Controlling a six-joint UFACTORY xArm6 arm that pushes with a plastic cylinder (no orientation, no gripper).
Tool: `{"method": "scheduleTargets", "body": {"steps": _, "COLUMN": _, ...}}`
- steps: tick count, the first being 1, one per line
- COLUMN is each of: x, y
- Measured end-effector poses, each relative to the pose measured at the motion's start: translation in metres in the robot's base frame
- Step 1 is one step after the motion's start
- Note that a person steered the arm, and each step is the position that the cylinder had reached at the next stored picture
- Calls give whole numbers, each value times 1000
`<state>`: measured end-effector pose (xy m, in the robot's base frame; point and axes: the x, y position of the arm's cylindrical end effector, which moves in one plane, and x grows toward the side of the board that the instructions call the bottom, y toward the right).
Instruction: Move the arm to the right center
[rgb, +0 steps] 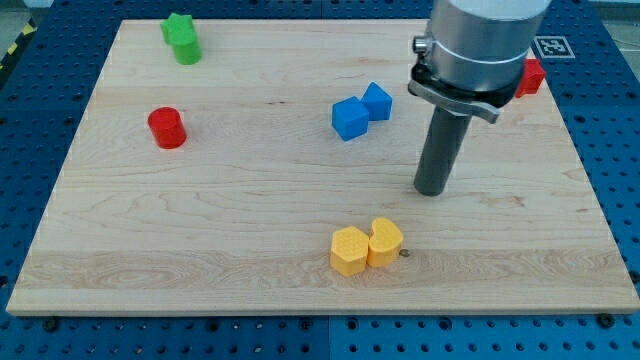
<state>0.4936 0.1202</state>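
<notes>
My tip (432, 190) rests on the wooden board (250, 250), right of the board's middle. Two blue blocks (360, 110) touch each other to the tip's upper left. Two yellow blocks (366, 246) sit side by side below and left of the tip, near the view's bottom. A red cylinder (167, 128) stands at the view's left. A green block (182, 39) sits at the top left. A red block (530, 77) shows at the top right, partly hidden behind the arm.
The arm's grey body (480, 45) fills the top right of the view. A blue perforated table (615, 120) surrounds the board. A black-and-white marker tag (552, 47) lies at the top right.
</notes>
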Motion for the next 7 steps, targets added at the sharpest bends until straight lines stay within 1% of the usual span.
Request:
{"method": "scheduleTargets", "body": {"steps": 1, "x": 0, "y": 3}}
{"method": "scheduleTargets", "body": {"steps": 2, "x": 0, "y": 31}}
{"method": "scheduleTargets", "body": {"steps": 4, "x": -7, "y": 112}}
{"method": "scheduleTargets", "body": {"steps": 5, "x": -35, "y": 128}}
{"method": "scheduleTargets", "body": {"steps": 6, "x": -50, "y": 143}}
{"method": "scheduleTargets", "body": {"steps": 7, "x": -53, "y": 181}}
